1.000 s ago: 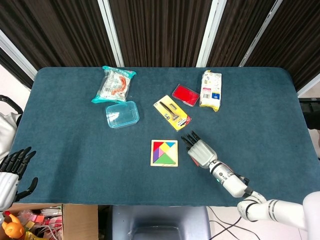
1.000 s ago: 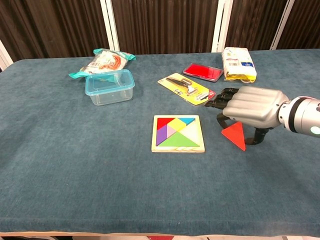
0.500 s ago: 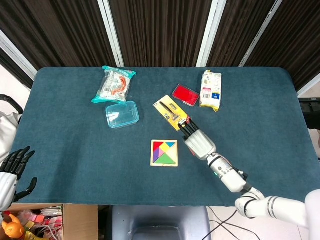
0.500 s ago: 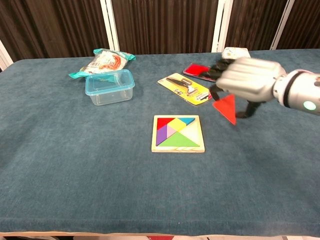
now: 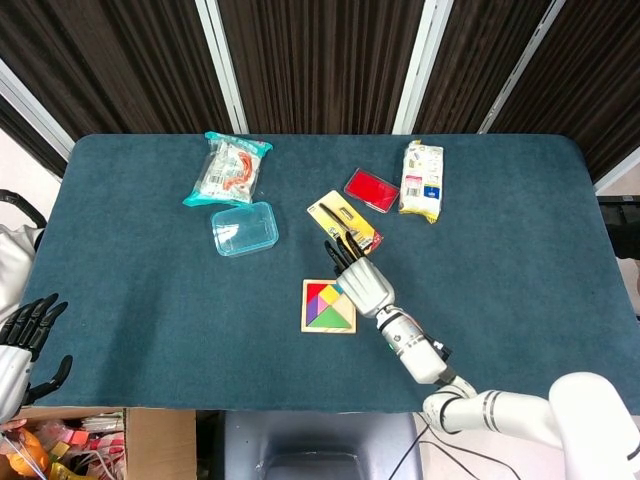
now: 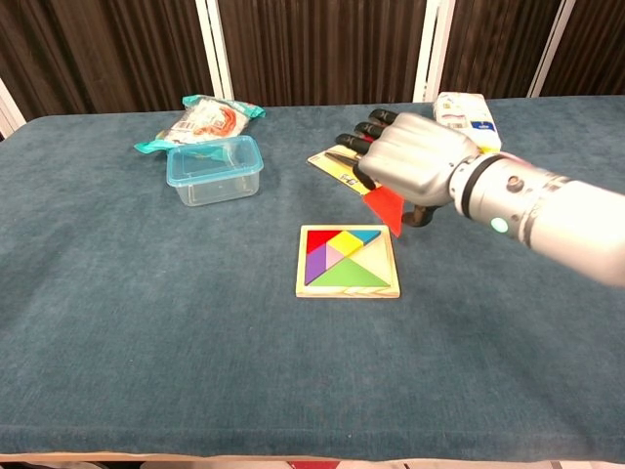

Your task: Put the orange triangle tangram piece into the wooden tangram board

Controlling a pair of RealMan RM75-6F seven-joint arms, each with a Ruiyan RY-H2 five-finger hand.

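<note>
Since a second ago the right hand (image 6: pixel 410 161) has swung from beside the board's right side, lifting and travelling toward the board, so that it now hovers at the board's upper right corner. Its fingers (image 6: pixel 356 140) are curled over the orange triangle tangram piece (image 6: pixel 388 209), which hangs pinched beneath the palm, its flat red-orange face turned toward the chest camera just above the top right edge of the wooden tangram board (image 6: pixel 348 261). In the head view the hand (image 5: pixel 362 282) hides the piece entirely.

Off the fingertips lies a yellow blister card (image 6: pixel 341 163) holding a metal tool, partly covered by the hand. Beyond the knuckles sit a glossy red flat case (image 5: pixel 371 189) and a white printed packet (image 5: pixel 422 180). Well apart, on the fingertip side, stand a clear blue-tinted plastic box (image 6: pixel 214 169) and a crinkled transparent bag (image 6: pixel 199 122). Everything rests on a felt-like teal table cover (image 6: pixel 146 322).

At the table's near corner, the left hand (image 5: pixel 22 345) has its dark fingers spread and holds nothing.
</note>
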